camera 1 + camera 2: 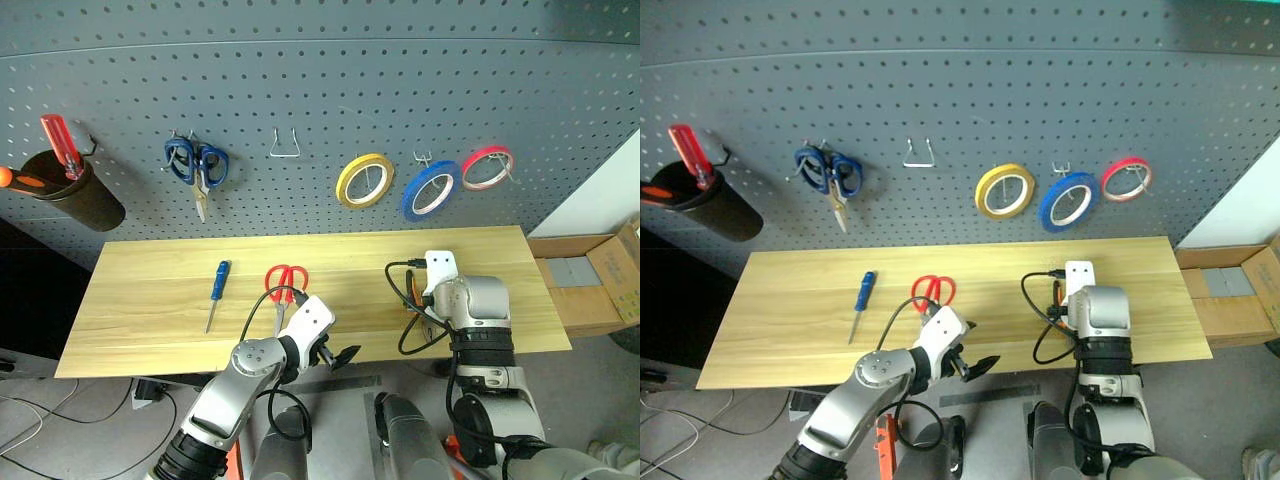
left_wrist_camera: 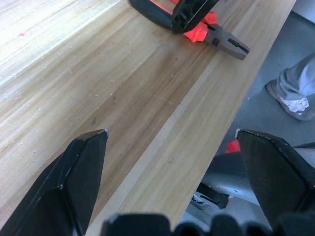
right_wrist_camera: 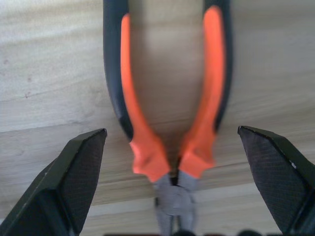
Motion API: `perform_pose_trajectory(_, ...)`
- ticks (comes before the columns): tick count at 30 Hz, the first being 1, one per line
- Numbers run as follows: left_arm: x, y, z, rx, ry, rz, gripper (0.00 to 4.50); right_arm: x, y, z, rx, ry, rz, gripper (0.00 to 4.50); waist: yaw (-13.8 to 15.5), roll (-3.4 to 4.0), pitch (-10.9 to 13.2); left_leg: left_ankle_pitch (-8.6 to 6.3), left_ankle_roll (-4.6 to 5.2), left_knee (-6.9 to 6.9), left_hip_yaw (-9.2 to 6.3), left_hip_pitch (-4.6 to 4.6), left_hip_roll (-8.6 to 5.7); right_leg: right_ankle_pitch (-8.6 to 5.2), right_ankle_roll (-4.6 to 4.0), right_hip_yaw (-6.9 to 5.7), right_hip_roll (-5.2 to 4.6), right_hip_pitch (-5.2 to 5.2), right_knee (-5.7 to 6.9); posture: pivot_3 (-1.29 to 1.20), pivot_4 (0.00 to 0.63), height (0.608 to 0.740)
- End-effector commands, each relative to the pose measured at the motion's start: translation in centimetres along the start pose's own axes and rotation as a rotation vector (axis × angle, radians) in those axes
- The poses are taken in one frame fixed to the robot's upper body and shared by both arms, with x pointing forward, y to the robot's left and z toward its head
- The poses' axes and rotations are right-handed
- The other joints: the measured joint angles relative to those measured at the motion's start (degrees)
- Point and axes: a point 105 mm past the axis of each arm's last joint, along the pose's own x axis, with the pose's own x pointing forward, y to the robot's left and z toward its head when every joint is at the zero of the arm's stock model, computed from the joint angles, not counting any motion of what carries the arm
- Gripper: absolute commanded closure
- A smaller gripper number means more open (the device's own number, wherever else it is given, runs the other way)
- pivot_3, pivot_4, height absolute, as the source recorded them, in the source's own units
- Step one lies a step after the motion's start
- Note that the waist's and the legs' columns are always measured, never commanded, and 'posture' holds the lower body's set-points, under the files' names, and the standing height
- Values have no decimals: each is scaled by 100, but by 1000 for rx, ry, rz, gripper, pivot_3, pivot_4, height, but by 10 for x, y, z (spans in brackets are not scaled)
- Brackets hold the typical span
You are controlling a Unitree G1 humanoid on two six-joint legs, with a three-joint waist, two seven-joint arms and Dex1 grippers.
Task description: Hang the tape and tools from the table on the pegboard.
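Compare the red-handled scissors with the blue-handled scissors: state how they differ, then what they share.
The red-handled scissors lie flat on the table; the blue-handled scissors hang on the pegboard. The handles are red on one pair and blue on the other. In the head views, the red pair's handles point toward the pegboard, the blue pair's upward. Both have two loop handles and closed blades.

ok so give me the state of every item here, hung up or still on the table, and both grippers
blue tape: hung on the pegboard
pliers: lying flat on the table, handles spread
red-handled scissors: lying on the table
blue-handled screwdriver: lying on the table
right gripper: open, straddling the pliers, not gripping
left gripper: open, empty, at the table's near edge
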Motion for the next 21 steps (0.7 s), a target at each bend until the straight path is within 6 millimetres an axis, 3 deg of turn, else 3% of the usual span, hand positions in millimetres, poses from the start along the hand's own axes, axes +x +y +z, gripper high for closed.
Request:
perform_pose_trajectory(1,-5,-2,12,21,-39,-12,0,4,7,5,30,-18,71,32,0,1,12,0,0,0,0,0,0,0,0,0,0,0,0,21,326,740)
perform_pose_trajectory(12,-14,-4,12,29,-22,-43,0,29,-2,6,-16,-24,118,32,7,-25,39,0,0,2,-1,12,0,-2,3,0,1,17,-5,46,358,740)
perform_pose_trajectory(21,-11,1,15,41,-22,-42,0,33,8,2,-112,-17,194,32,5,-49,51,0,0,3,-2,17,1,-2,3,0,1,23,-7,40,351,740)
